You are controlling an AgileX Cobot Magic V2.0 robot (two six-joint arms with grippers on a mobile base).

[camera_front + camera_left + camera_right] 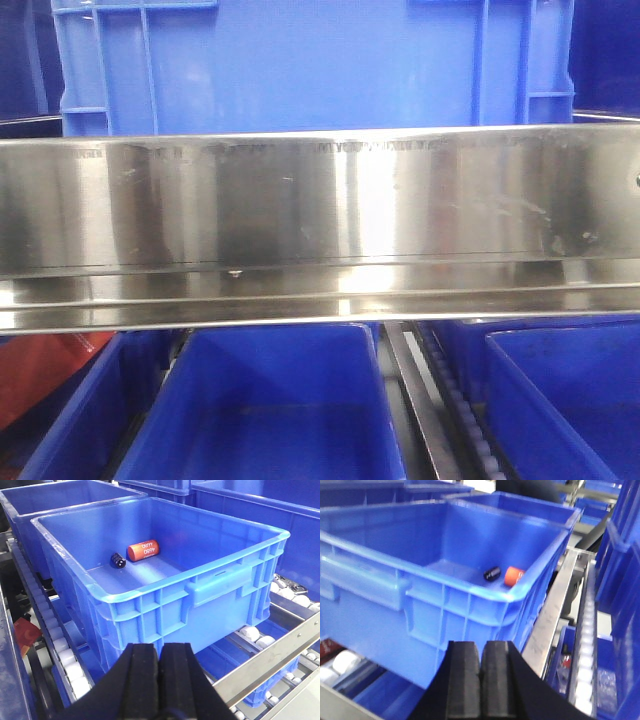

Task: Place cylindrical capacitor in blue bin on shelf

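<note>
The small dark cylindrical capacitor (pixel 118 560) lies on its side on the floor of the blue bin (pixel 220 580), next to an orange cylinder marked "4680" (pixel 143 550). Both also show in the right wrist view, the capacitor (pixel 491 573) left of the orange cylinder (pixel 513 576), inside the bin (pixel 470 605). My left gripper (pixel 160 652) is shut and empty, outside the bin's near wall. My right gripper (pixel 480 650) is shut and empty, outside the bin's corner. The shelf's steel front rail (pixel 320 225) fills the front view, with the bin (pixel 300 65) behind it.
The bin rests on white roller tracks (pixel 62 650) with steel rails (pixel 280 652). More blue bins stand behind (pixel 55 497) and on the tier below (pixel 270 410). A steel rail (pixel 552 615) runs along the bin's right side. Something red (pixel 45 370) shows at lower left.
</note>
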